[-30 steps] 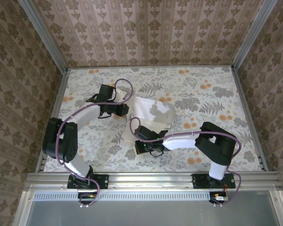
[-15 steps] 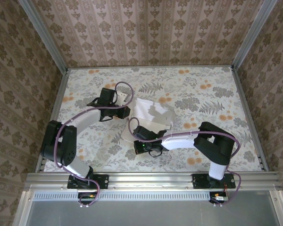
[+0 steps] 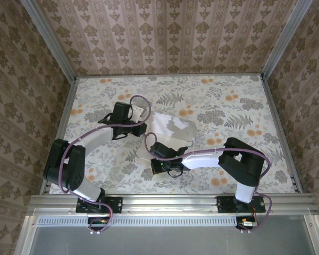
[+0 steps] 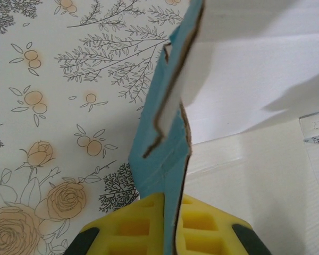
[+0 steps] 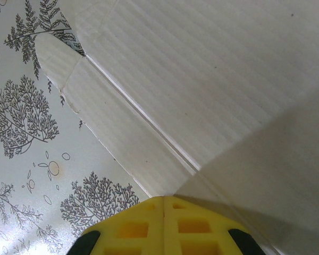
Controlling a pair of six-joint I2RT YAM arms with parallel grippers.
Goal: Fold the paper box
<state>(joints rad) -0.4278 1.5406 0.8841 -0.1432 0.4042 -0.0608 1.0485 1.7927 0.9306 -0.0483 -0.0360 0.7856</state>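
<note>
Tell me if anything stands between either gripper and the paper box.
Nothing visible does. The left gripper is shut on a turquoise flap of the paper box, and the shut right gripper is directly at its off-white inner face.

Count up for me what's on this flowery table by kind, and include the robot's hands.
paper box: 1
hands: 2, the left hand shut on the box's edge and the right hand shut above its off-white inside
total: 3
</note>
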